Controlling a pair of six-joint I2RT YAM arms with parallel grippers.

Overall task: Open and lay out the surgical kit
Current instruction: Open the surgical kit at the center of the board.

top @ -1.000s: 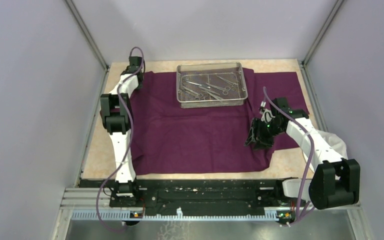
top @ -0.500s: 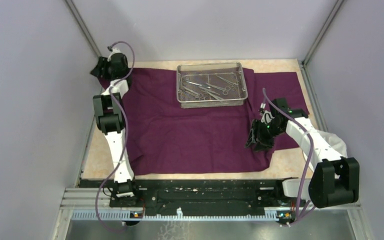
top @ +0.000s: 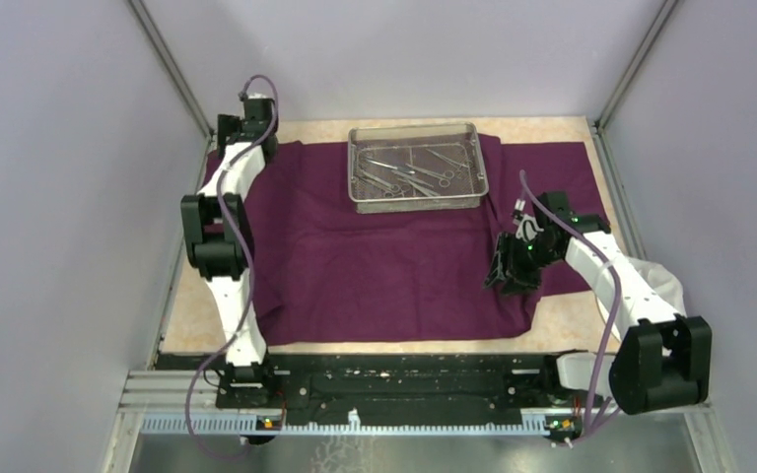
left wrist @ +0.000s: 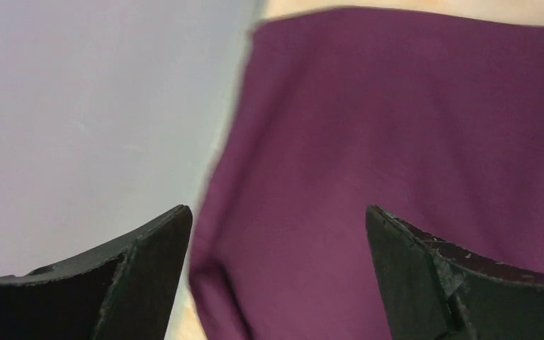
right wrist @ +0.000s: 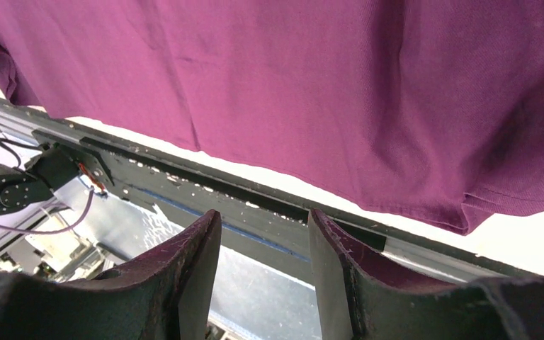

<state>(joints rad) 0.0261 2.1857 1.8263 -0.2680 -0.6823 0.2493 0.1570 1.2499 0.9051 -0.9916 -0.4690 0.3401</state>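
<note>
Cloth wrap (top: 384,251) is lying spread flat across the table (top: 189,307). Mesh tray (top: 415,205) is sitting on its far middle, with steel instruments (top: 409,172) jumbled inside. Left gripper (left wrist: 278,212) is hovering over the wrap's far-left corner, jaws gaping wide, nothing between. Right gripper (right wrist: 263,212) is hanging over the wrap's near-right part, fingers partly apart, gripping nothing.

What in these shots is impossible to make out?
- Instruments, top view: too small to count or identify in the mesh tray.
- White cloth, top view: mostly covered by the right arm.
- Purple wrap, left wrist view: near edge blurred and cut off at the bottom, by the left claw.
</note>
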